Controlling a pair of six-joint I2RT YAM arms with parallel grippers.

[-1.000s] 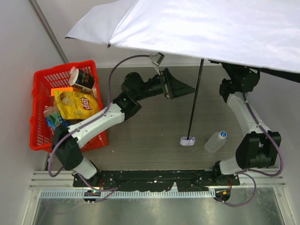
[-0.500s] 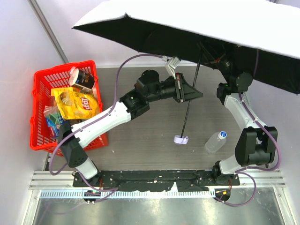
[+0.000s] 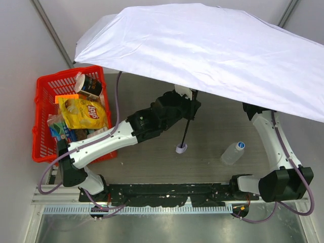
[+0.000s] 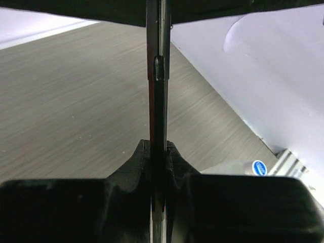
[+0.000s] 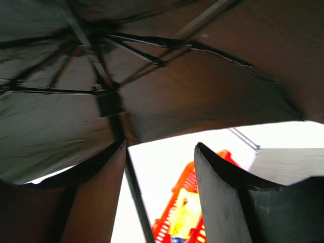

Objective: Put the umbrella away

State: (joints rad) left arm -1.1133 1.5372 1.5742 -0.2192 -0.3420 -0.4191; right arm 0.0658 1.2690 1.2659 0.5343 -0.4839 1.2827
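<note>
The top view is bright and sharp, and the umbrella [image 3: 212, 55] cloth glows almost white. From the right wrist, its underside looks dim and brownish, with white glare below it. In the left wrist view, the near black fingers [image 4: 132, 169] look blurry.

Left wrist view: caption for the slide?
Left gripper clamped on the umbrella shaft under the open canopy, bottle on the table beyond.
</note>
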